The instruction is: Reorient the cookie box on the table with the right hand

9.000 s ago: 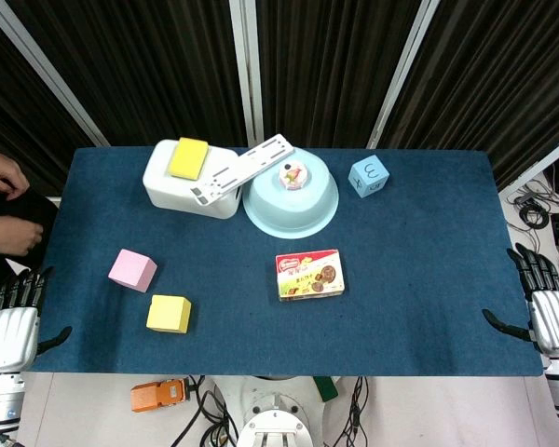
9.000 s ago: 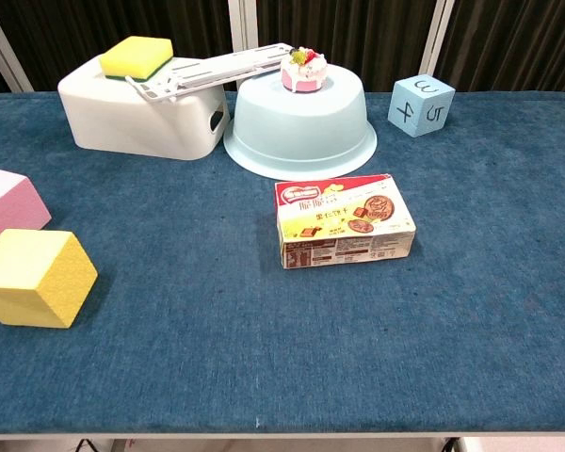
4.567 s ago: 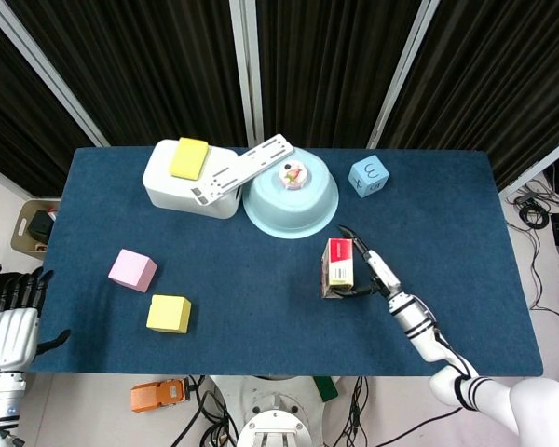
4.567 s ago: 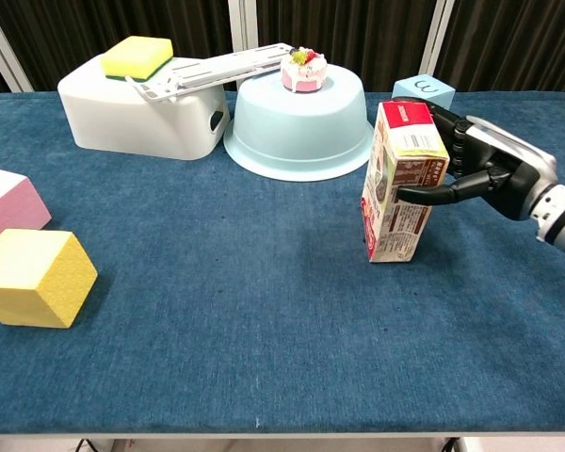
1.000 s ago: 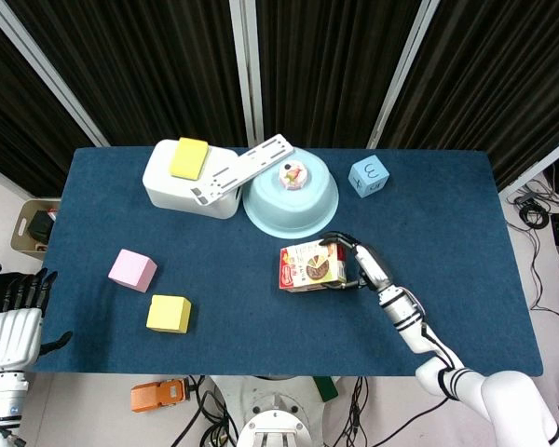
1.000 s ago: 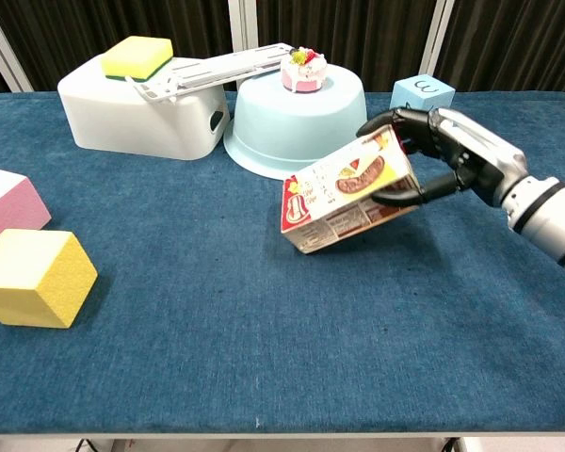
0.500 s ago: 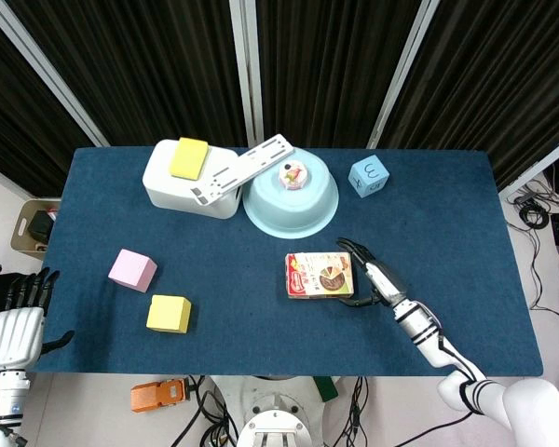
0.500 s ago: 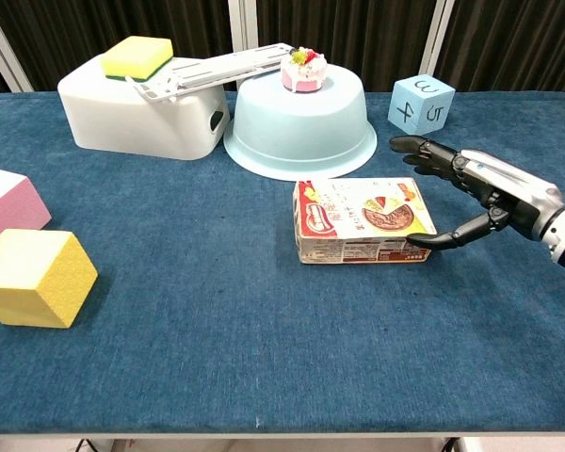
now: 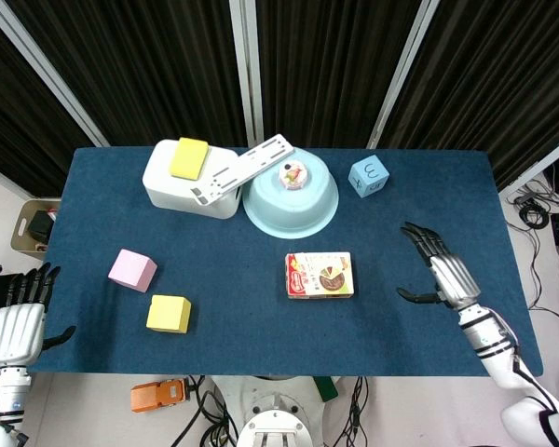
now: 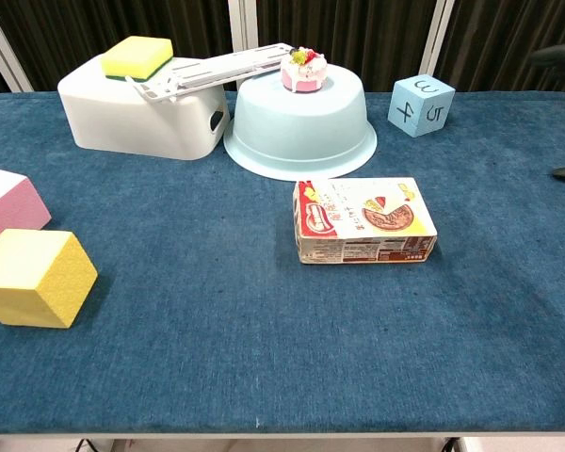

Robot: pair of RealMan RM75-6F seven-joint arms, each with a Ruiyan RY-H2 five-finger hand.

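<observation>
Worktop [image 9: 261,317] carries cookie box [image 9: 320,276] lying flat at frame centre. Right hand [image 9: 441,273], lower right, fingers spread, empty. I judge the box light, stiff cardboard; I'd grip across its long sides.

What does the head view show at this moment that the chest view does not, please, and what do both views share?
Only the head view shows the left hand, off the table's left edge, and the whole right hand, fingers spread, holding nothing, apart from the cookie box.

Only the chest view shows the box's printed side panel, the digits 4 and 5 on the blue number cube, and just dark fingertips of the right hand at its right edge.

Both show the box lying flat, the upturned light blue bowl, the yellow sponge, and the pink block and yellow block.
</observation>
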